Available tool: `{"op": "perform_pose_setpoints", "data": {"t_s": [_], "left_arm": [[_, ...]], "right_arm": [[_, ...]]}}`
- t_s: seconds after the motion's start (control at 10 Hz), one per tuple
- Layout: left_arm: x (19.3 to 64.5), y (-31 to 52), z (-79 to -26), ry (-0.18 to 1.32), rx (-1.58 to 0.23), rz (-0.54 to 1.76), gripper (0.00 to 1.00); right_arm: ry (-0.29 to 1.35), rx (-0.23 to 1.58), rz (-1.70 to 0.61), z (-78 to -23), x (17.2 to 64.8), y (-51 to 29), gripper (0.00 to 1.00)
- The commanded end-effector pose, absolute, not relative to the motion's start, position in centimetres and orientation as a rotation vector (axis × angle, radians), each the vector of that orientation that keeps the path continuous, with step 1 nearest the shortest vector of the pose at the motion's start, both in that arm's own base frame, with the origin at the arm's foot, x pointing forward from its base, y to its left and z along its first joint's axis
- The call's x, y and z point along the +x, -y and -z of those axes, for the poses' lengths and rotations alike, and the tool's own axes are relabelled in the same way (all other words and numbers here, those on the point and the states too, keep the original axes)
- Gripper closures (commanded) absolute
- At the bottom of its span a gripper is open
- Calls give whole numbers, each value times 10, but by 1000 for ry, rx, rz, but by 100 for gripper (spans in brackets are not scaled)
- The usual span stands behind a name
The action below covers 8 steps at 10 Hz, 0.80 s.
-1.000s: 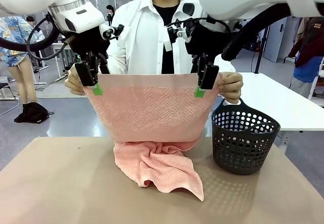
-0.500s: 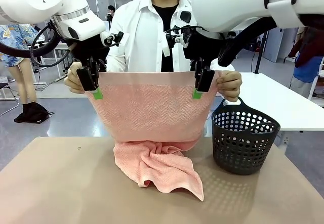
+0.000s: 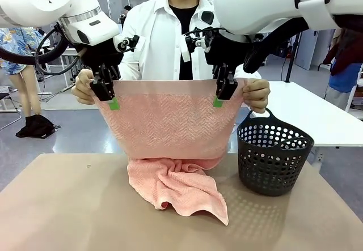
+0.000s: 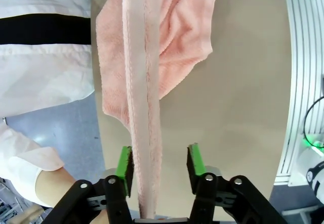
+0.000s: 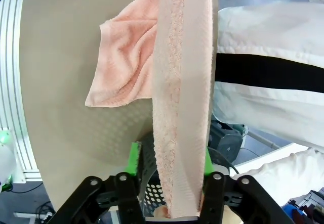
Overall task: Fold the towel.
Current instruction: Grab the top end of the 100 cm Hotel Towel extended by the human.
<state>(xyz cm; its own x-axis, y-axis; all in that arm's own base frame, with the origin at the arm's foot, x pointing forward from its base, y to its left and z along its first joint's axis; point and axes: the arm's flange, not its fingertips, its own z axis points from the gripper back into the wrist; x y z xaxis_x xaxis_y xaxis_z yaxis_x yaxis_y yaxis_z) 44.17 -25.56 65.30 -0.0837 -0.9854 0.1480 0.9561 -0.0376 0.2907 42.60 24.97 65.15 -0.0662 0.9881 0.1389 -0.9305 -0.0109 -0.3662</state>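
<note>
Closing on the towel top edge with right gripper; straddling it, jaws apart, with left gripper. Not folded yet

Bright even light, soft shadows by towel & basket, wrist cams bent at edges

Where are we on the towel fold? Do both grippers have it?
No fold done: the person's hands hold the towel stretched upright, its lower part heaped on the table. In hand: the right gripper is closing on the top edge; the left gripper straddles it, jaws open. Remaining: close both, then fold.
</note>
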Motion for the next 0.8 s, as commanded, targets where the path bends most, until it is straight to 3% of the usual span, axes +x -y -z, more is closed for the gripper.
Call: {"op": "perform_pose_setpoints", "data": {"t_s": [0.0, 0.1, 0.2, 0.7], "left_arm": [[442, 257, -649, 370, 127, 1581, 100], [442, 257, -649, 369, 131, 1577, 97], [441, 257, -649, 373, 132, 1580, 100], [440, 255, -649, 374, 144, 1579, 100]], "right_arm": [[396, -198, -1553, -652, 426, -251, 88], [397, -198, -1553, -652, 426, -252, 97], [398, -201, -1554, -652, 426, -252, 100], [387, -206, -1549, -652, 425, -251, 100]]}}
